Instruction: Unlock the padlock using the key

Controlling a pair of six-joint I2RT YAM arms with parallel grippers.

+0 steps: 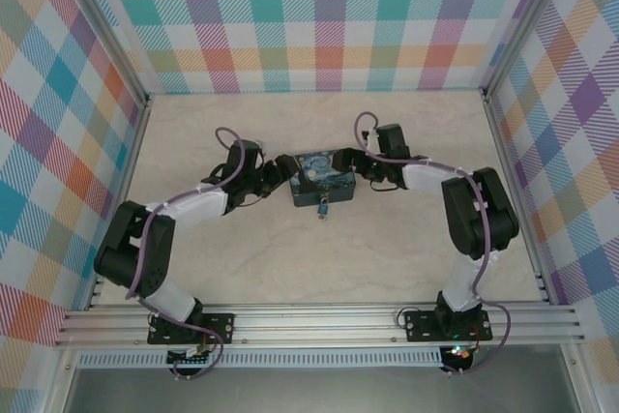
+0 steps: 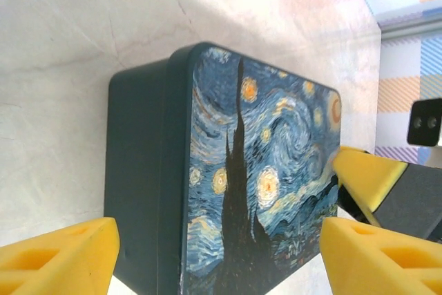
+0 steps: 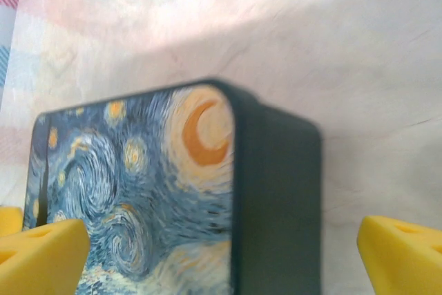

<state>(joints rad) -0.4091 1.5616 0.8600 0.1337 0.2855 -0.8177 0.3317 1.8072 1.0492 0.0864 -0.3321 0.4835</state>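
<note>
The tiny blue-teal padlock point(image 1: 324, 206) hangs at the middle of the front wall of the dark-blue Starry Night tin point(image 1: 324, 181). I cannot make out the key. My left gripper point(image 1: 281, 173) is at the tin's left end, open, its yellow fingers point(image 2: 59, 253) spread to either side of the tin point(image 2: 228, 191). My right gripper point(image 1: 359, 167) is at the tin's right end, also open, with its yellow fingers point(image 3: 404, 246) wide on either side of the tin point(image 3: 186, 191). The padlock is hidden in both wrist views.
The tin stands mid-table on a pale marble-patterned top point(image 1: 242, 258). Checked walls point(image 1: 319, 16) close the back and both sides. One yellow finger of the right gripper point(image 2: 366, 174) shows beyond the tin's far corner in the left wrist view.
</note>
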